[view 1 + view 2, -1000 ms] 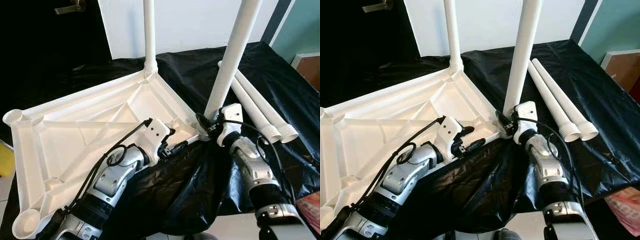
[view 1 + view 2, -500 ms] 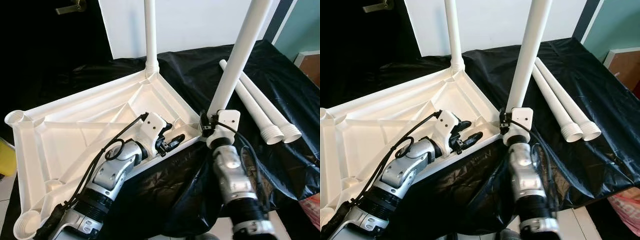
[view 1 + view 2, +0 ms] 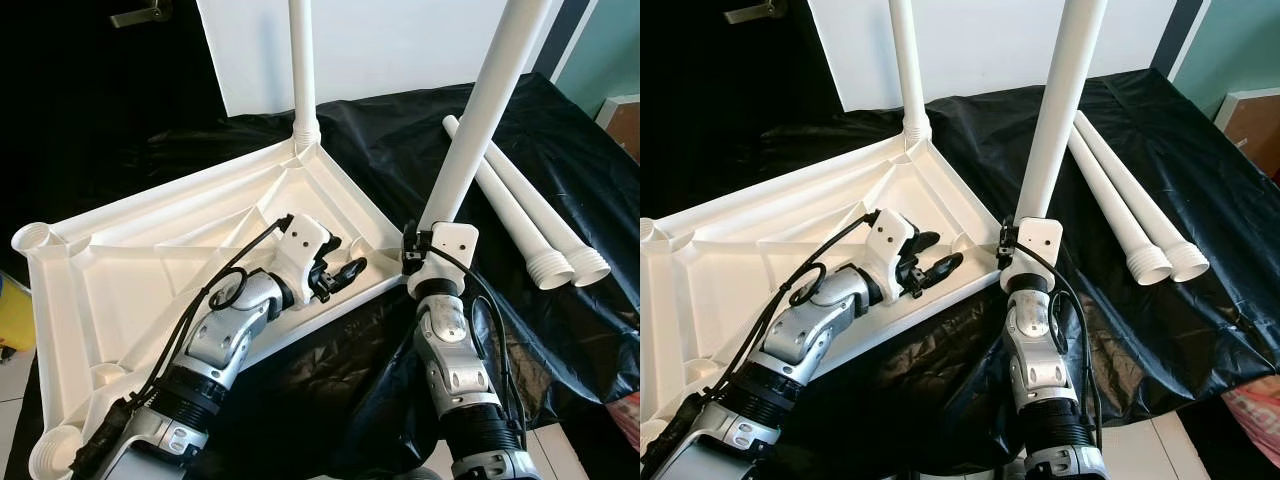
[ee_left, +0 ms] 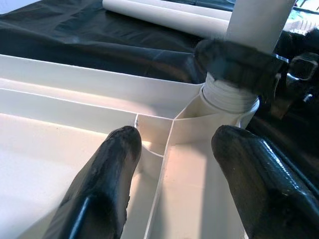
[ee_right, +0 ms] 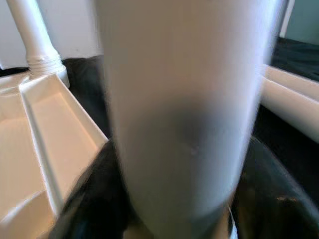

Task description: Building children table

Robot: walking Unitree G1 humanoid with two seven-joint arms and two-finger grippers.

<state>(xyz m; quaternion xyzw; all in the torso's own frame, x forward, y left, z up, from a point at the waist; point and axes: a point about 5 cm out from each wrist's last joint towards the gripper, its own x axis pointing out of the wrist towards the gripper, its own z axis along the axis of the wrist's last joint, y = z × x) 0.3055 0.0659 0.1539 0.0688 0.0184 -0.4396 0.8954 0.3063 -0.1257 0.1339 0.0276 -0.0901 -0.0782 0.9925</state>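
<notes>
A black sheet (image 3: 560,150) covers the table. On it the white tabletop (image 3: 140,250) lies upside down, one leg (image 3: 302,60) upright in its far corner. Two spare legs (image 3: 520,215) lie alongside, right. The right gripper (image 3: 412,255) clasps a second leg (image 3: 480,120) at its near-corner socket. The left gripper (image 3: 340,275), fingers spread wide, hovers inside the rim, empty.

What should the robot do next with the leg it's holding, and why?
Probably keep twisting the leg into its corner socket. The right gripper is clamped around its base, the leg leans a bit, and thread rings show above the socket. The left gripper hovers open over the tabletop.
</notes>
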